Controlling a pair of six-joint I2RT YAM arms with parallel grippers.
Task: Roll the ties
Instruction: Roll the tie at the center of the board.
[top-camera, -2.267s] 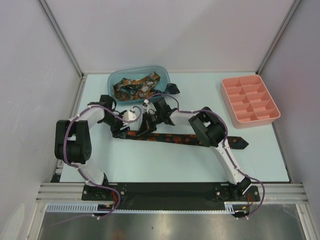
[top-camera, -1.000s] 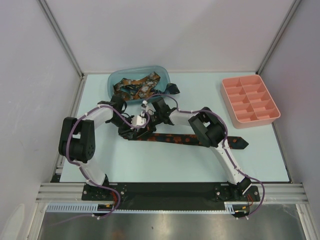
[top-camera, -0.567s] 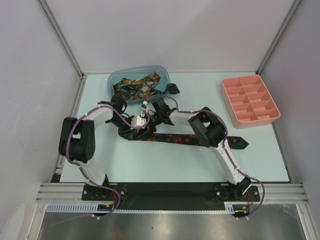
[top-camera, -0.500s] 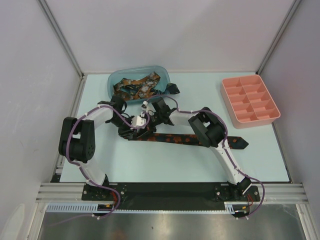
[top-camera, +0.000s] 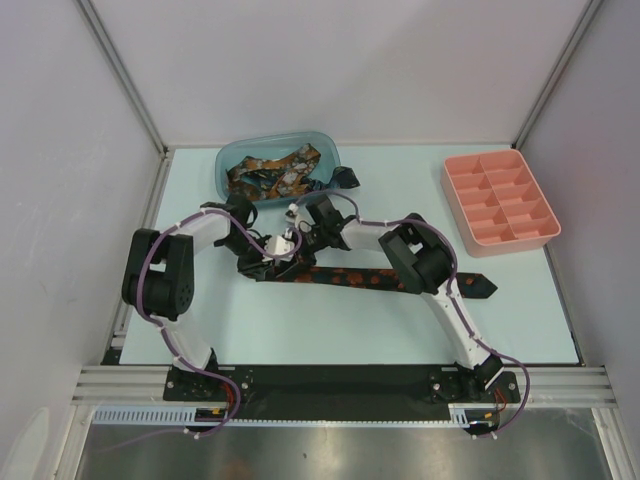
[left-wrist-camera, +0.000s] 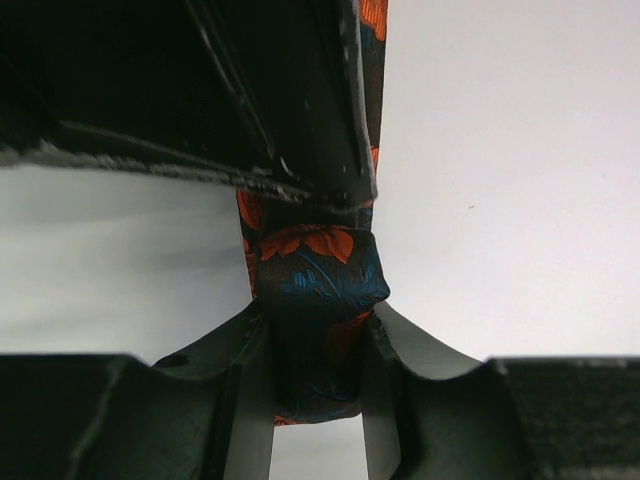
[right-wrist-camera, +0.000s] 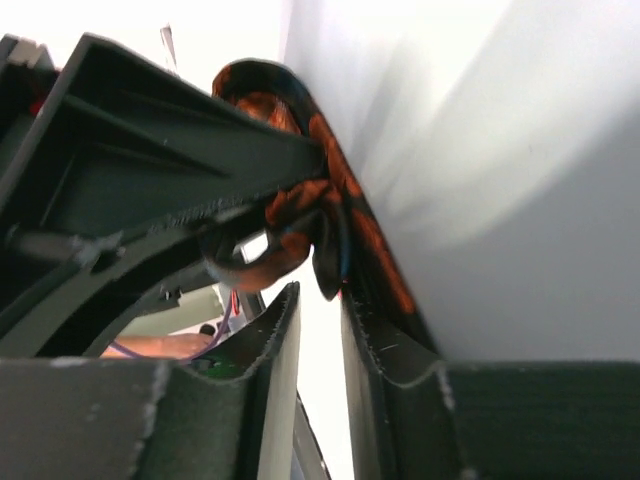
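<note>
Orange-red blotches on dark cloth mark the tie (top-camera: 380, 279), which lies flat across the middle of the table (top-camera: 330, 330), its pointed end towards the right. We find its left end wound into a small roll (left-wrist-camera: 318, 275). The left gripper (left-wrist-camera: 318, 330) is clamped on that roll, one finger pressed against each side. The right gripper (right-wrist-camera: 318, 293) meets it from the opposite side. Its jaws stand slightly apart with a bright gap between them, and a fold of the tie sits just beyond the tips; we cannot tell whether they touch it. More patterned ties (top-camera: 270, 178) lie heaped in a blue tub (top-camera: 225, 165) at the back. A pink compartment tray (top-camera: 448, 185) stands at the right, well apart.
</note>
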